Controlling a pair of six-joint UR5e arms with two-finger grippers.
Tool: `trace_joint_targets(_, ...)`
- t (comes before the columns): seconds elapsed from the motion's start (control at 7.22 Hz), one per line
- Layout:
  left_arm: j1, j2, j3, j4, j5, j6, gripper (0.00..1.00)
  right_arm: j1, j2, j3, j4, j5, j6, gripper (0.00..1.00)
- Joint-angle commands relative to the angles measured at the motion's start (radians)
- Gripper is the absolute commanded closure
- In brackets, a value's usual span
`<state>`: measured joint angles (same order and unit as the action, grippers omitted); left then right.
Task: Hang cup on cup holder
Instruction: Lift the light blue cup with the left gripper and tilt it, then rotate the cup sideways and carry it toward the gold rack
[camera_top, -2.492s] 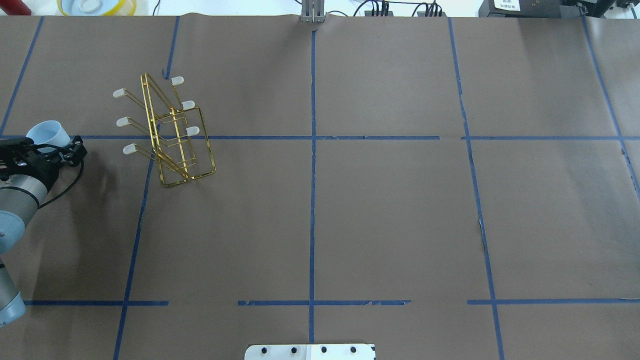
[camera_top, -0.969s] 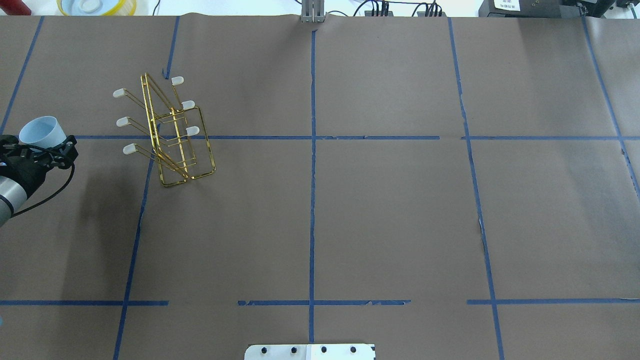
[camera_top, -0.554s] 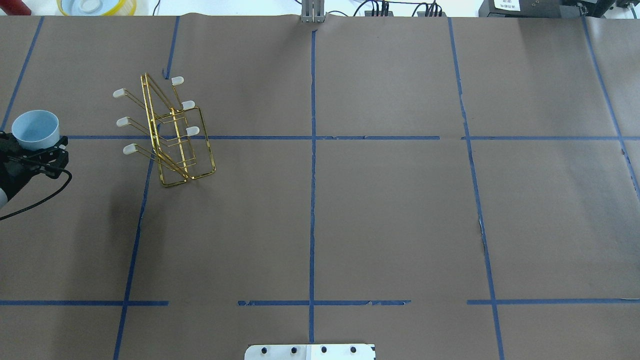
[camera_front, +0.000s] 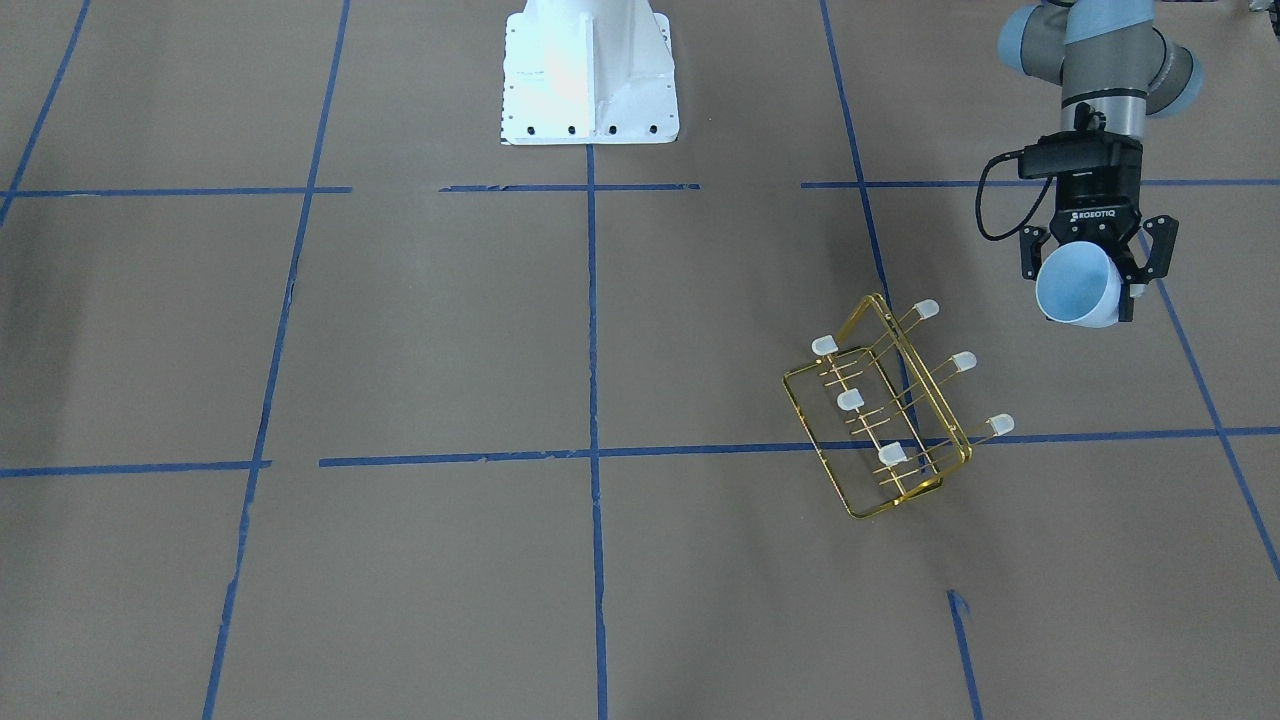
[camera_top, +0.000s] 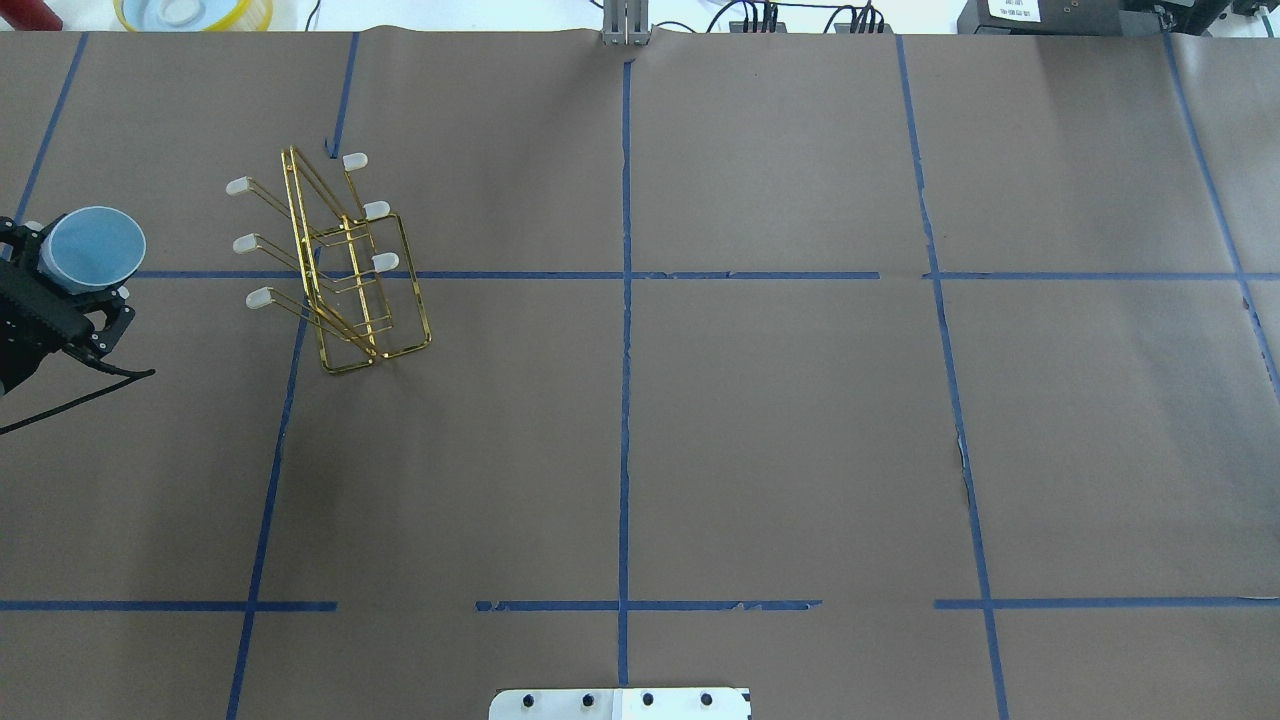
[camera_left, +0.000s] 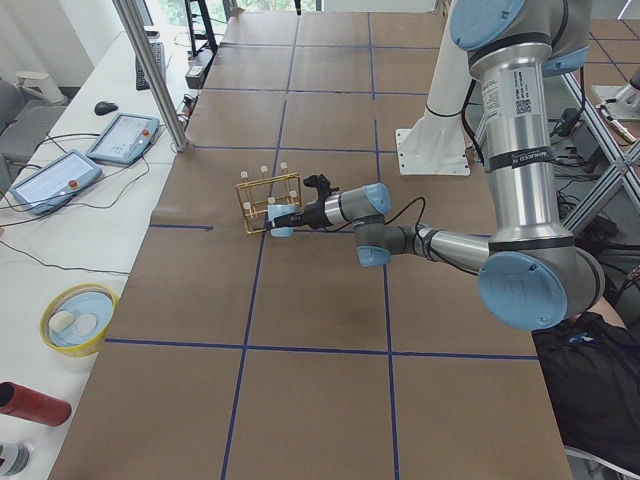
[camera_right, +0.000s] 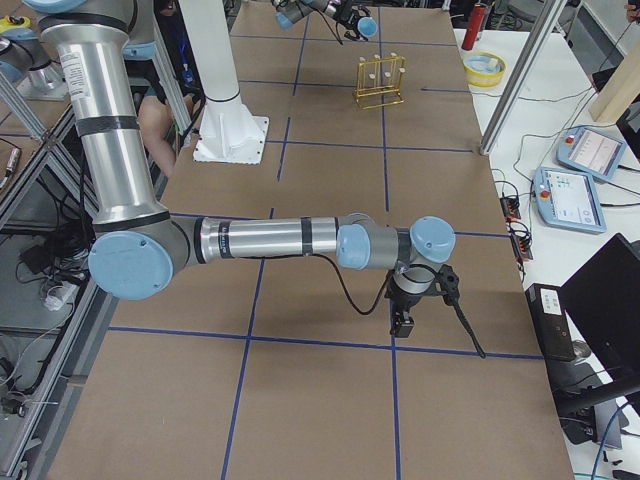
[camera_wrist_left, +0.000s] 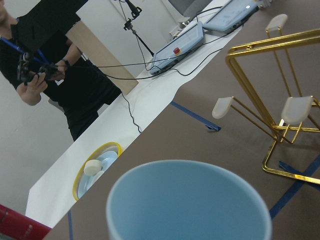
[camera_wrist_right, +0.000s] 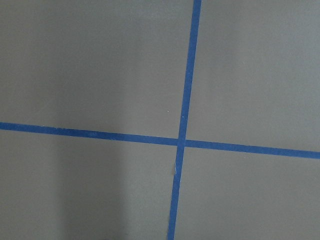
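Note:
My left gripper (camera_front: 1090, 272) is shut on the pale blue cup (camera_front: 1078, 290) and holds it above the table, with the mouth turned up. In the overhead view the cup (camera_top: 93, 247) sits at the far left edge, left of the gold wire cup holder (camera_top: 350, 270). The cup holder (camera_front: 880, 410) stands on the table with white-capped prongs; none of them holds a cup. In the left wrist view the cup's rim (camera_wrist_left: 187, 202) fills the bottom and the holder (camera_wrist_left: 280, 100) is at the right. My right gripper (camera_right: 405, 318) shows only in the exterior right view, so I cannot tell whether it is open or shut.
A yellow bowl (camera_top: 190, 12) and a red object (camera_left: 35, 403) lie beyond the far table edge. Teach pendants (camera_left: 120, 135) lie there too. The white robot base (camera_front: 588, 70) is at the middle of the near edge. An operator (camera_wrist_left: 55, 65) stands behind the table.
My left arm has drawn back toward the left edge and turned its wrist. The cup has moved a little farther from me and its mouth now looks rounder from above.

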<state>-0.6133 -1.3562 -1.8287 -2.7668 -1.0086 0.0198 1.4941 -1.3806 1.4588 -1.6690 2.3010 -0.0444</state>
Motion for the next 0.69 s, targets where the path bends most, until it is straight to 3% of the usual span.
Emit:
trace_joint_targets(0.0,0.0,-0.006,-0.047,0.108,0.114,0.309,0.95,0.0,0.0,0.0,0.0,0.0,0.0,0.0)
trace_joint_targets(0.55,0.029,-0.029,-0.107,0.287,0.468,0.713,0.98,0.0,0.0,0.0,0.0,0.0,0.0,0.0)
